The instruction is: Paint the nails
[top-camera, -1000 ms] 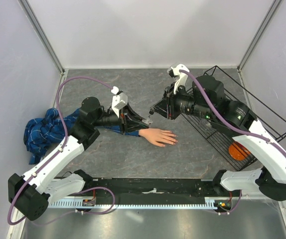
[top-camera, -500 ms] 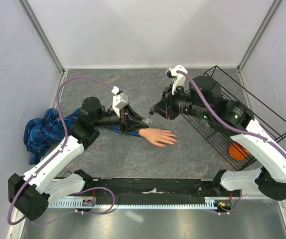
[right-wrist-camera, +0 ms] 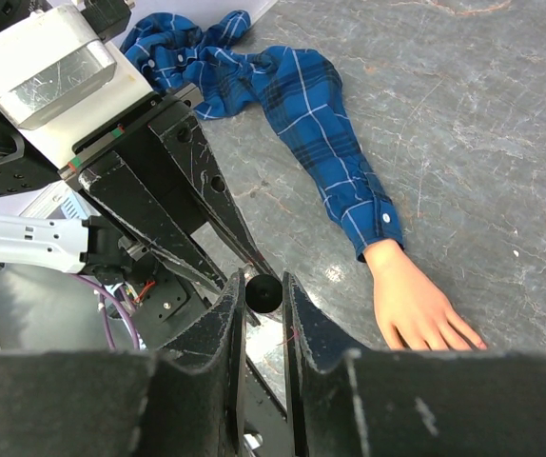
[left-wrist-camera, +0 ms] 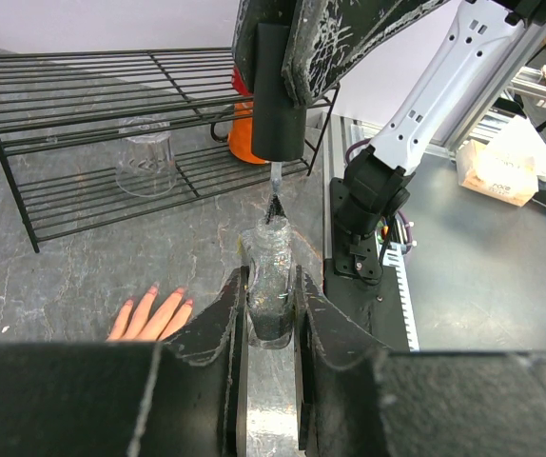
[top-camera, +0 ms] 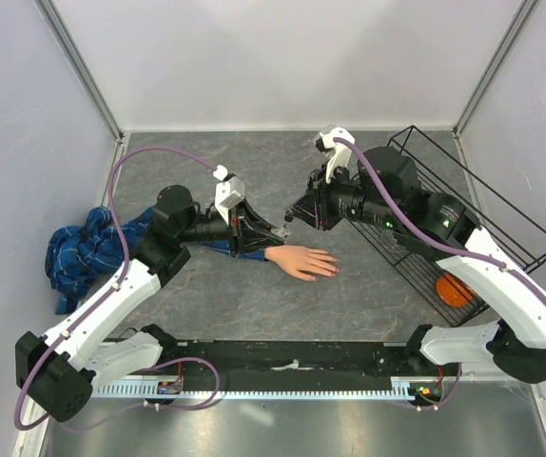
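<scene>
Right claw (top-camera: 290, 215) nudged leftward, brush (left-wrist-camera: 275, 198) over bottle (left-wrist-camera: 271, 286).

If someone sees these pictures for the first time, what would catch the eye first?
Mid-table, the left claw grips a small clear bottle while the right claw holds a black cap whose brush is at the bottle's mouth. Near them lies a pale mannequin hand in a blue plaid sleeve.

White-and-black arms (top-camera: 111, 307); lilac cables (top-camera: 113, 190); scuffed black fingers (left-wrist-camera: 214, 328)
</scene>
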Controlling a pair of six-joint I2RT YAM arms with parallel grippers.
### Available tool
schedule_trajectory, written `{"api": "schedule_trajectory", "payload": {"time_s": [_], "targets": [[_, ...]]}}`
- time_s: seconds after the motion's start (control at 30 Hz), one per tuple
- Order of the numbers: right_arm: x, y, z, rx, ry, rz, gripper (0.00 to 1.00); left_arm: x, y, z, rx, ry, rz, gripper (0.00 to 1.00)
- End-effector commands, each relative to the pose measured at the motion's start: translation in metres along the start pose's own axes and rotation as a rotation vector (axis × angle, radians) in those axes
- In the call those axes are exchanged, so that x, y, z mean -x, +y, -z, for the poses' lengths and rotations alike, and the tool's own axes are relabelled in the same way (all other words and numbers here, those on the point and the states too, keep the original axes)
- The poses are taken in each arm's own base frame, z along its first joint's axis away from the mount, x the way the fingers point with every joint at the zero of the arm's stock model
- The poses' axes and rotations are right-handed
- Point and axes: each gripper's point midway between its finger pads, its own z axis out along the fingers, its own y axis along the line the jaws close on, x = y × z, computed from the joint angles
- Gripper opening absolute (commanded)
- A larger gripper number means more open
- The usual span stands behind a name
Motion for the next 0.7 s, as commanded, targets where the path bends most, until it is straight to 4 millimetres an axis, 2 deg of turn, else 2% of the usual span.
{"api": "schedule_trajectory", "payload": {"time_s": [0.0, 0.17, 0.67], "targets": [[0.013, 0.008, 0.001, 0.031, -0.052, 0.009, 0.00, 0.021, -0.003, -0.001, -0.006, -0.037, -0.086, 0.02], [0.017, 0.010, 0.004, 0.034, -0.064, 0.009, 0.00, 0.020, -0.003, -0.002, -0.010, -0.033, -0.079, 0.02], [0.007, 0.008, -0.002, 0.037, -0.034, 0.005, 0.00, 0.021, -0.004, -0.001, -0.009, -0.037, -0.084, 0.02]]}}
